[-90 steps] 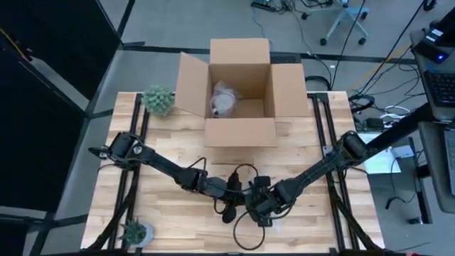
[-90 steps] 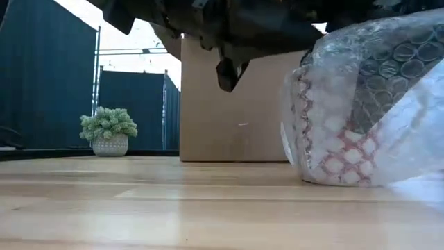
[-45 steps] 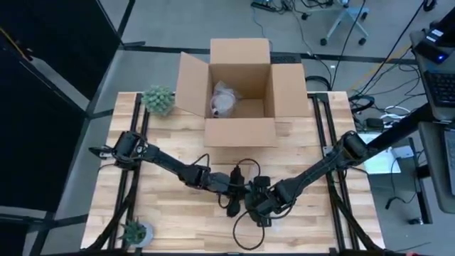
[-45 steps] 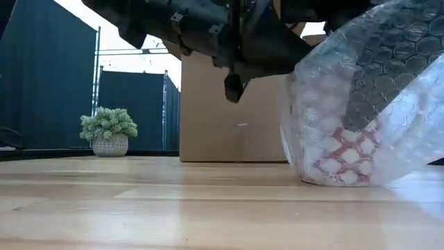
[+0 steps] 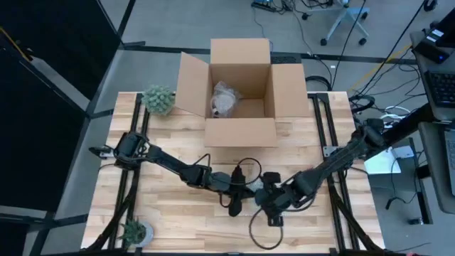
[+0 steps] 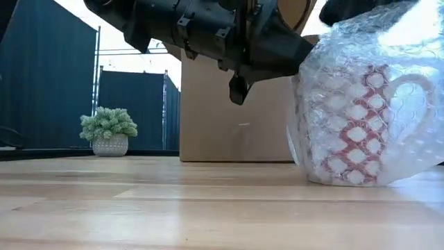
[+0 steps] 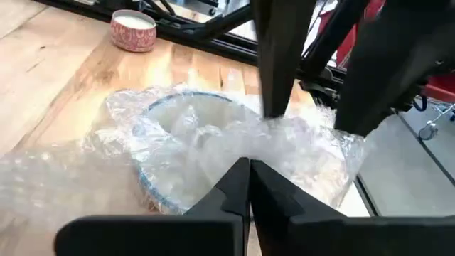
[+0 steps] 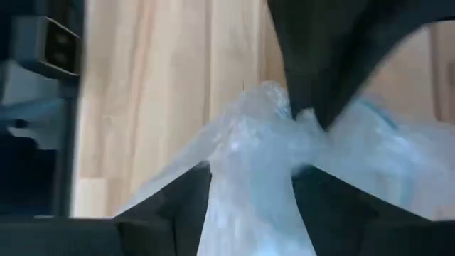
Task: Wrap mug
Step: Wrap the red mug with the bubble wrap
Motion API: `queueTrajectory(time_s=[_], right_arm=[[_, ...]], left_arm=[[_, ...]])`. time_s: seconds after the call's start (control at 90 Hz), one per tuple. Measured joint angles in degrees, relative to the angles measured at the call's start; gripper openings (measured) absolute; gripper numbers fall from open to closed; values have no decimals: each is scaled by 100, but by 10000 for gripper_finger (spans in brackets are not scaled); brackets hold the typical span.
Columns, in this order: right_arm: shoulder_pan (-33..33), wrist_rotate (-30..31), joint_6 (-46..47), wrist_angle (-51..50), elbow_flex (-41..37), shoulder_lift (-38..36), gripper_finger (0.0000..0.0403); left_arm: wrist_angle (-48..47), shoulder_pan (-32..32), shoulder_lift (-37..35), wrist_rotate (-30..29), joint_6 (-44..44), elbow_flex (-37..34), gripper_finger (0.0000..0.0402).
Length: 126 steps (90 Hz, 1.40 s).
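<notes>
A white mug with a red lattice pattern stands on its base on the wooden table, loosely covered in clear bubble wrap; its handle shows through the wrap. In the left wrist view the mug's rim shows under the wrap. My right gripper is above the mug, open over the wrap. My left gripper is shut, its tips at the wrap beside the mug's top. In the high view both grippers hide the mug. My right gripper holds its two fingers apart at the bubble wrap, coming from above the mug's mouth. The wrap fans out below the fingers over the mug, which rests upright on the table. My left gripper's shut tips reach the wrap's top; whether they touch it I cannot tell.
An open cardboard box with another wrapped item inside stands at the far middle of the table. A potted plant sits at the far left, a second one at the near left corner. Cables loop near the grippers.
My right gripper has moved toward the table's right. The mug still stands upright, now with its handle showing. My left gripper has moved right toward the mug.
</notes>
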Motion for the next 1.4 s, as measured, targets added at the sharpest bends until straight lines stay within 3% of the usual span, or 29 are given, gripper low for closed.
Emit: queueTrajectory(time_s=[0.1, 0.222, 0.311, 0.633, 0.978, 1.167, 1.4], right_arm=[[-15, 105, 214, -183, 1, -330, 185], [-97, 967, 404, -177, 5, -403, 185], [-259, 1200, 574, -338, 5, -247, 185], [-817, 1200, 641, -628, 7, 703, 185], [-882, 969, 506, -605, 49, 1544, 185], [-876, 721, 397, -770, -35, 1021, 185], [-516, 705, 275, -1028, -28, -203, 185]], left_arm=[[14, 0, 5, -7, 0, -4, 1], [94, 0, 8, -9, -4, -15, 1], [95, 2, 9, -13, -4, -15, 1], [103, 2, 9, -13, -9, -20, 1], [81, -28, 7, 9, -4, -26, 1], [118, -15, 12, -5, -4, -20, 1], [115, -18, 12, -15, -4, -26, 1]])
